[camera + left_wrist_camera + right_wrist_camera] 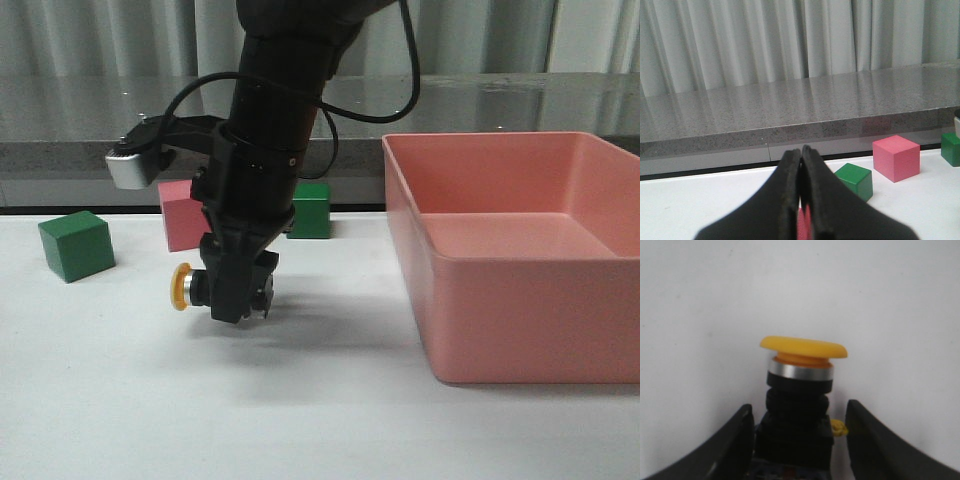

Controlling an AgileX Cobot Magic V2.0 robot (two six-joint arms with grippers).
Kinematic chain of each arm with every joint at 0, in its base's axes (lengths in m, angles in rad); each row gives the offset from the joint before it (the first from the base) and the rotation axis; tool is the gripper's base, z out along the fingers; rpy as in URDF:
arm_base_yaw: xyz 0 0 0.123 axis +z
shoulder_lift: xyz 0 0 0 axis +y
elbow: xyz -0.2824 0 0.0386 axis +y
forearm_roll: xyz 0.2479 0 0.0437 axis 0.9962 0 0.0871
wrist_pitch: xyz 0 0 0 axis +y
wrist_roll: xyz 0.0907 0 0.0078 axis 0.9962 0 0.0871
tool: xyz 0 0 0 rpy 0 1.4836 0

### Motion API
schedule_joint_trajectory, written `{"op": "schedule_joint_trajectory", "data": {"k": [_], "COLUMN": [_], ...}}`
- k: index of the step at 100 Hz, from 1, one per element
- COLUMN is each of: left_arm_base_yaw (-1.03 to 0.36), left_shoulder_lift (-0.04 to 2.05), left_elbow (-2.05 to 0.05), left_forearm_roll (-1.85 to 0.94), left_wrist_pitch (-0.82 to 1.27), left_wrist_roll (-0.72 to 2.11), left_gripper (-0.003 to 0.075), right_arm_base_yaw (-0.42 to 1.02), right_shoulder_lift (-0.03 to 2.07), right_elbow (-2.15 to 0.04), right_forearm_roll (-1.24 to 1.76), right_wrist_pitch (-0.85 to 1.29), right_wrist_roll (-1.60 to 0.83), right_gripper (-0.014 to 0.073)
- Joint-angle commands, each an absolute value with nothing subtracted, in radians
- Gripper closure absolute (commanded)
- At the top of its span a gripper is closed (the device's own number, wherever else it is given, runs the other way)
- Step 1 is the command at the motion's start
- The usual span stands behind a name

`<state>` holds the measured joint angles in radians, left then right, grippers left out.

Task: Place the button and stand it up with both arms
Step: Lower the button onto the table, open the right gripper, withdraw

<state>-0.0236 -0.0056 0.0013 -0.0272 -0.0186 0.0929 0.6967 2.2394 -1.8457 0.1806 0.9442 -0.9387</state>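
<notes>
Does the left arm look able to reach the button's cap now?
Probably yes: the button's yellow cap juts from the right gripper toward the left, bare table beside it. The left gripper is outside the front view.

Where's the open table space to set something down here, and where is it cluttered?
Bare table runs across the front, below the right end effector holding the button, left of the pink bin. Crowded behind: green cube, pink cube, second green cube.
</notes>
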Motion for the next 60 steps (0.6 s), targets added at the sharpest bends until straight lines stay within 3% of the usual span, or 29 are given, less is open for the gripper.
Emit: {"op": "schedule_joint_trajectory", "data": {"k": [1,7,19,29,60], "left_arm_base_yaw": [-0.020,-0.020,-0.020,-0.020,-0.020], "left_shoulder_lift": [-0.034,-0.034,-0.034,-0.034,-0.034], "left_elbow": [0.029,0.029,0.029,0.029,0.029], "left_forearm_roll": [-0.036,-0.036,-0.036,-0.036,-0.036], "left_wrist_pitch": [-0.100,-0.100,-0.100,-0.100,-0.100], "left_wrist_roll": [0.082,0.082,0.082,0.082,0.082], "left_gripper": [0.0739,0.0739,0.0739,0.0739,0.0739], "right_arm_base_yaw": [0.698,0.698,0.698,0.698,0.697], "right_shoulder_lift": [2.176,2.176,2.176,2.176,2.158], "right_elbow": [-1.878,-1.878,-1.878,-1.878,-1.879], "right_forearm_roll": [0.203,0.208,0.208,0.208,0.207], "right_wrist_pitch": [0.932,0.937,0.937,0.937,0.937], "right_wrist_roll": [-0.950,-0.950,-0.950,-0.950,-0.935], "right_gripper": [0.0487,0.0407,0.0158,0.0027,0.0001]}}
